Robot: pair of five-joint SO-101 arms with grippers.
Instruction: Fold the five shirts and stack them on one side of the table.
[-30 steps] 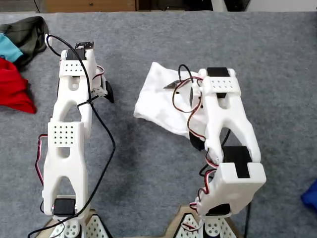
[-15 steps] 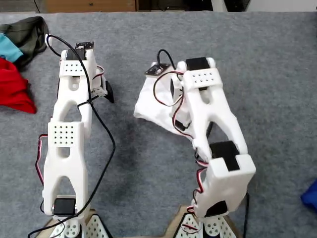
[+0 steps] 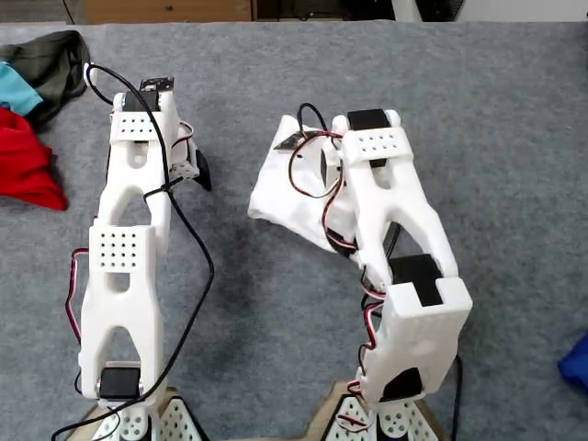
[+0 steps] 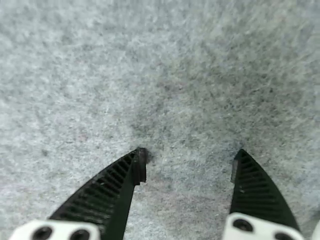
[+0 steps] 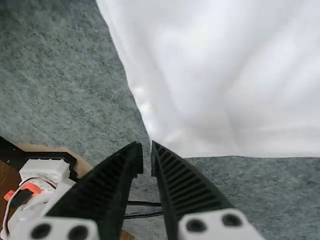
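White shirt (image 3: 276, 188) lies folded at centre of high view, partly under right arm. Right gripper (image 5: 146, 146) has jaws pinched together w/ nothing between, tips just beside shirt's edge. Left gripper (image 4: 190, 152) is spread wide over bare grey table (image 3: 496, 110), left of centre; red shirt (image 3: 28, 165) & dark shirt (image 3: 50, 64) sit upper left.

- Table cover (image 4: 160, 75) under the left pincer (image 4: 190, 157): grey matt cloth, fuzzy, felt-like.
- Shirt (image 5: 225, 65) ahead of the right pincer (image 5: 145, 147): white, smooth cloth.
- Pincer fingers (image 4: 112, 192): black ribbed matt plastic.
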